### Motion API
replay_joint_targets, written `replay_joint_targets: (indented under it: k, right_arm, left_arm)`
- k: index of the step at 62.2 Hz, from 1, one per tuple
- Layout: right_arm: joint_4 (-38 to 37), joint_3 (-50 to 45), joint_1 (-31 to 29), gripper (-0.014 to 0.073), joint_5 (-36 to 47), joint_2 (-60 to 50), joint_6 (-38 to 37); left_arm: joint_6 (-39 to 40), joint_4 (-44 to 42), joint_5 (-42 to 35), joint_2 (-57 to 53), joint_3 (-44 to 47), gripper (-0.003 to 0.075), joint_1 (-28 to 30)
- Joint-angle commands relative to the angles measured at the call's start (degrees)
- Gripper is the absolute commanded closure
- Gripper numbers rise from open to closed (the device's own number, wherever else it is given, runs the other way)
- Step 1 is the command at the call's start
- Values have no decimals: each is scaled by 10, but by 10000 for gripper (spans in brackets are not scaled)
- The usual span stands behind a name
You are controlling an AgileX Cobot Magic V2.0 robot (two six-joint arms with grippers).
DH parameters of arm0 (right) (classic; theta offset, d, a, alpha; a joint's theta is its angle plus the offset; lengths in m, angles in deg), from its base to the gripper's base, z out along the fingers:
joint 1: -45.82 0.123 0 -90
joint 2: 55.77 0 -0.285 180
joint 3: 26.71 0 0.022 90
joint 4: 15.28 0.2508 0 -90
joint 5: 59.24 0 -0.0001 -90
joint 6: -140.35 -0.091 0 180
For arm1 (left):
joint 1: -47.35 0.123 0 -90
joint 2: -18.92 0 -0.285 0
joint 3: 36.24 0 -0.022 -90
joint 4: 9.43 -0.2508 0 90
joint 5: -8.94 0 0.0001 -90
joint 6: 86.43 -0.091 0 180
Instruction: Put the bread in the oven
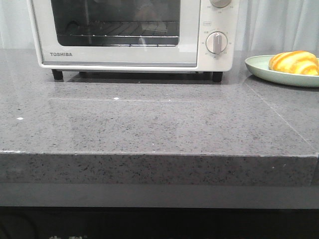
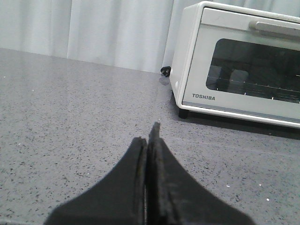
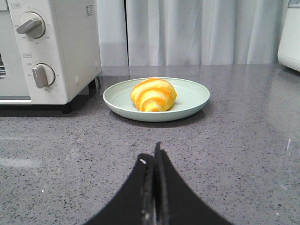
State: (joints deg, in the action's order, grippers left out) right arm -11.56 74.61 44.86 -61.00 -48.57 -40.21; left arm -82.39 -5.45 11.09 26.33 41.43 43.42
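The bread (image 1: 294, 62), a glossy golden-yellow roll with orange-brown stripes, lies on a pale green plate (image 1: 259, 69) at the right of the grey counter; it also shows in the right wrist view (image 3: 153, 95). The cream-white Toshiba oven (image 1: 129, 35) stands at the back with its glass door closed; it also shows in the left wrist view (image 2: 243, 65) and the right wrist view (image 3: 51, 47). My left gripper (image 2: 148, 138) is shut and empty, low over bare counter left of the oven. My right gripper (image 3: 152, 157) is shut and empty, short of the plate (image 3: 192, 98). Neither gripper shows in the front view.
The grey speckled counter (image 1: 159, 124) has a front edge near the camera. White curtains (image 3: 197, 33) hang behind. Part of a white appliance (image 3: 290, 37) stands at the far right. A black cord end (image 2: 165, 70) lies behind the oven's left corner.
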Motion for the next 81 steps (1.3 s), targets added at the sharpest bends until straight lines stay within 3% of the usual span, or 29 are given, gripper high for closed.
replay_joint_targets:
  k: [1, 18, 27, 51, 65, 81]
  right_arm:
    - [0, -3, -4, 715, 48, -12, 6]
    - [-3, -3, -4, 715, 48, -12, 6]
    - [-53, -3, -4, 715, 48, -12, 15]
    - [-53, -3, -4, 715, 50, -12, 14]
    - [13, 0, -4, 715, 40, -12, 14]
    - [34, 99, -4, 715, -39, -11, 14]
  left_arm:
    - [1, 5, -45, -11, 13, 738, 2]
    - [1, 5, -45, -11, 13, 738, 2]
    - [1, 5, -45, -11, 13, 738, 2]
    - [1, 3, -47, -11, 13, 738, 2]
    - [1, 3, -60, -11, 9, 738, 2]
    - [1, 5, -6, 0, -115, 738, 2]
